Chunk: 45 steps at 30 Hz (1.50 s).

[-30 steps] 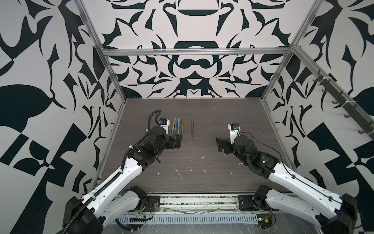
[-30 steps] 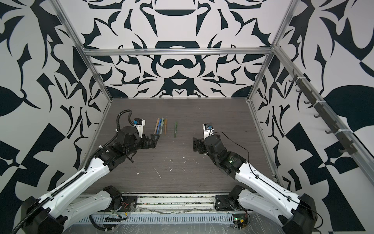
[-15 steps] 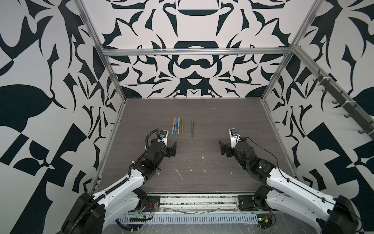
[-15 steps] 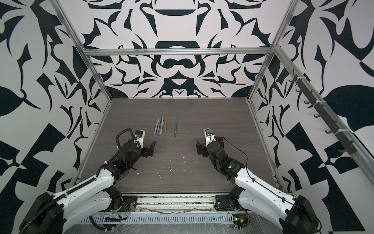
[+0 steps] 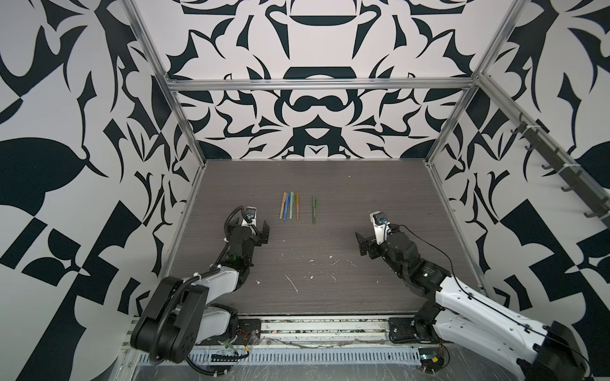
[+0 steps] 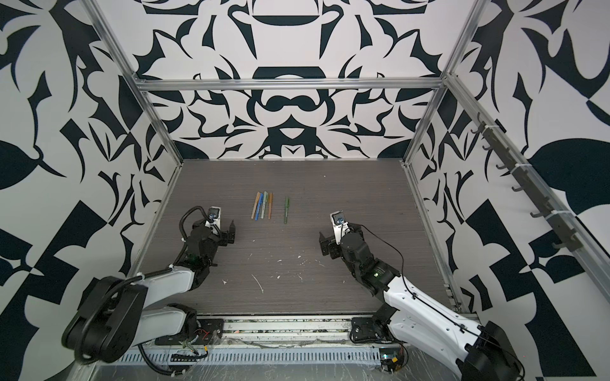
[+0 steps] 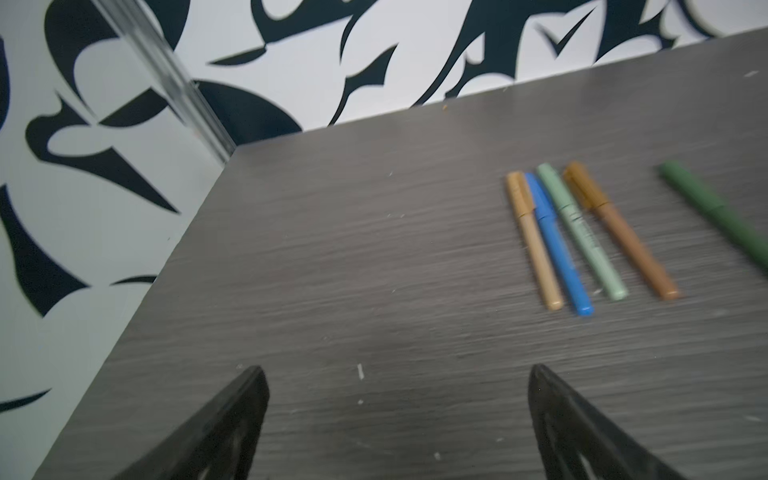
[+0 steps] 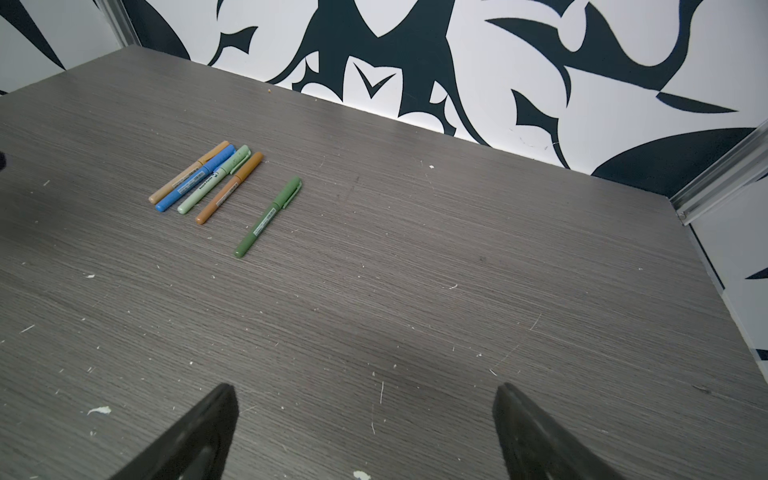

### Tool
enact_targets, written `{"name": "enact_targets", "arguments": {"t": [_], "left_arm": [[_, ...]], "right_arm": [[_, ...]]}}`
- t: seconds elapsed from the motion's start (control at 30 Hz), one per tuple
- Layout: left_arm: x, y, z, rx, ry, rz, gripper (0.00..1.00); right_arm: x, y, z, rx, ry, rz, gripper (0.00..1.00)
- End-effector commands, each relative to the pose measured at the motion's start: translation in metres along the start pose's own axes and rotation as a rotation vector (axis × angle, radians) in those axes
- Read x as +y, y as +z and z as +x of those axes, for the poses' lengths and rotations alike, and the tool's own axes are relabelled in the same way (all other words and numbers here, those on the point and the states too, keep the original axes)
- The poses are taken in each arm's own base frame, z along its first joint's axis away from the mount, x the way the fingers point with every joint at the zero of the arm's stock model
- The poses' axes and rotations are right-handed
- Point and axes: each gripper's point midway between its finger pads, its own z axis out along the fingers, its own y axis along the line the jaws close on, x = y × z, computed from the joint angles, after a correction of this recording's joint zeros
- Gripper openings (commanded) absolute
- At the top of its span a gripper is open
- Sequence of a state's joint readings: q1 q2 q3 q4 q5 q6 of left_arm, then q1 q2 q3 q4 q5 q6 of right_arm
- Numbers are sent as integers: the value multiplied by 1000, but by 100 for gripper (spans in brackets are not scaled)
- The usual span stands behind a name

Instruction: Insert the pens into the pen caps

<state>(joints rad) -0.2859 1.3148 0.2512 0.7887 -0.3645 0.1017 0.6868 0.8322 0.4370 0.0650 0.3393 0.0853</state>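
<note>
Hovering the left gripper (image 5: 261,233) released and empty, left of centre in a top view, low over the table (image 5: 330,184). Holding the right gripper (image 5: 362,244) likewise spread wide, grasping nothing, right of centre. Seeing the pens (image 5: 291,206) lying just above centre, between the two: tan, blue, pale green and ochre-brown side by side, plus a dark green pen (image 5: 314,211) apart to their right. Finding the pen caps (image 8: 250,163) already sitting on all five, at the ends nearer the frame's top.
</note>
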Motion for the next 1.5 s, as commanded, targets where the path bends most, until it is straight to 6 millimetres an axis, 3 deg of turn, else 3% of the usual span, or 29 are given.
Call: {"name": "enact_targets", "arguments": {"t": [0.0, 0.13, 0.23, 0.3, 0.37, 0.53, 0.7, 0.93, 1.13, 1.3, 1.37, 1.47], "left_arm": [[-1, 10, -25, -69, -19, 21, 100], [-4, 26, -19, -40, 17, 46, 99], [19, 26, -17, -125, -49, -58, 99], [27, 26, 1, -84, -141, -31, 100], [38, 29, -1, -128, -162, -39, 100], [44, 43, 5, -12, -186, -71, 100], [45, 45, 4, -13, -185, -75, 100], [45, 45, 3, -16, -187, -77, 99], [45, 45, 3, -16, -187, -77, 100], [45, 45, 4, -15, -188, -76, 99], [45, 45, 4, -15, -188, -77, 99], [45, 45, 4, -16, -187, -76, 100]], "right_arm": [[1, -2, -12, -54, -15, -12, 99], [2, 1, -10, -56, -31, -26, 99], [5, 5, -11, -45, -36, -37, 99], [5, 8, -11, -36, -38, -37, 99], [5, 12, -10, -29, -43, -36, 99], [1, 23, -8, -14, -42, -15, 99], [-34, 35, 0, 8, -2, 82, 99], [-91, 37, 8, -26, -22, 253, 99], [-102, 63, 35, -12, -121, 242, 99], [-117, 79, 52, -76, -71, 307, 99], [-139, 78, 50, -72, -16, 433, 100], [-153, 82, 52, -49, 19, 487, 100]]}}
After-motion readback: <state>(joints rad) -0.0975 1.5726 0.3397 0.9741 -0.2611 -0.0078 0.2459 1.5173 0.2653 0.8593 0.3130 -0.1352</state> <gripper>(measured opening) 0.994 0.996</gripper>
